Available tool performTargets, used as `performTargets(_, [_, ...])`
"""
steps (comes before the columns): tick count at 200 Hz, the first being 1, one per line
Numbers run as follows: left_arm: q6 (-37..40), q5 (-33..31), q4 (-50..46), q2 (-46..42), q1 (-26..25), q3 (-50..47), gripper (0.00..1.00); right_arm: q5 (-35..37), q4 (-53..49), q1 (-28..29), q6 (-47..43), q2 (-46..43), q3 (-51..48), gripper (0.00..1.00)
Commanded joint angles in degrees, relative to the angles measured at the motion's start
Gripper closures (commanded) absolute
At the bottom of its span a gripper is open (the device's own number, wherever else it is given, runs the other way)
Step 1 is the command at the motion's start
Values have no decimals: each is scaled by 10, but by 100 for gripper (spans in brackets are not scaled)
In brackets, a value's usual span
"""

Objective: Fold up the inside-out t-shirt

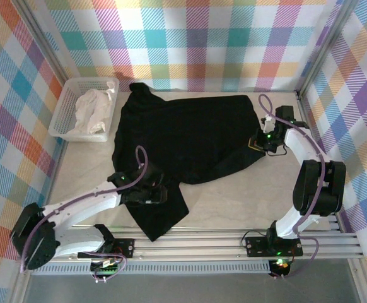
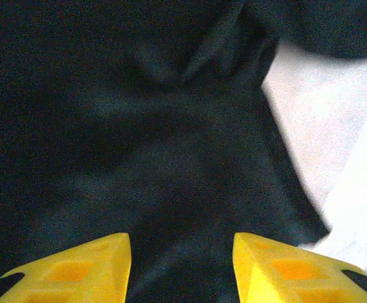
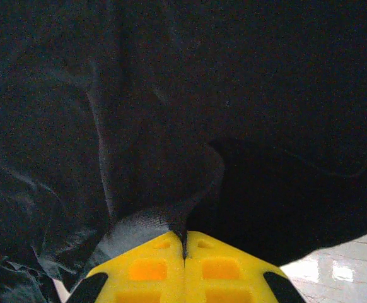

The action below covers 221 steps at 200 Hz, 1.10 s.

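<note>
The black inside-out t-shirt [image 1: 183, 136] lies spread over the middle of the table, one part trailing toward the near edge [image 1: 158, 218]. My left gripper [image 1: 151, 192] hovers over that near part, its yellow fingers [image 2: 95, 268] apart above dark fabric [image 2: 145, 139] with nothing between them. At the shirt's right edge my right gripper [image 1: 262, 142] is shut, its yellow fingers [image 3: 145, 268] pinching a fold of the t-shirt [image 3: 171, 214] that rises from the jaws.
A white basket [image 1: 64, 113] holding a white cloth [image 1: 92, 110] stands at the back left. Bare tabletop [image 1: 246, 202] runs along the near right, and plaid walls [image 1: 190, 38] enclose the workspace on three sides.
</note>
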Motion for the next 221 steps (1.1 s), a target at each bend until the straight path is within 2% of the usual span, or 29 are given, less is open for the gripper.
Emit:
performTargets(1, [-118,-32,-140,-25,-53,-18,51,-22,21,8,5,-26,-10,100])
performTargets(45, [-183,26,-140,-17,-119,-58,44,-38,29,16,0,-29,-15,100])
performTargets(72, [-189,42,-108,-5,-125,-79,40,-41,34,17,-3,-34,-21,100])
performTargets(102, [-187,53,-63,29,-127,-97,41,-38,29,17,-6,-39,-24,100])
performTargets(124, [-171,42,-62,48,-127,-95,52,-33,29,17,-7,-44,-26,100])
performTargets(142, [-162,28,-68,48,-127,-86,75,-31,24,17,-7,-47,-25,100])
performTargets(164, [-149,-27,-113,11,-123,-51,100,-18,25,17,-4,-64,-29,100])
performTargets(191, [-131,-142,-167,-94,-89,3,100,-36,39,10,8,-105,-19,100])
performTargets(221, [-52,-275,-129,-219,-6,88,100,-37,58,2,37,-156,24,100])
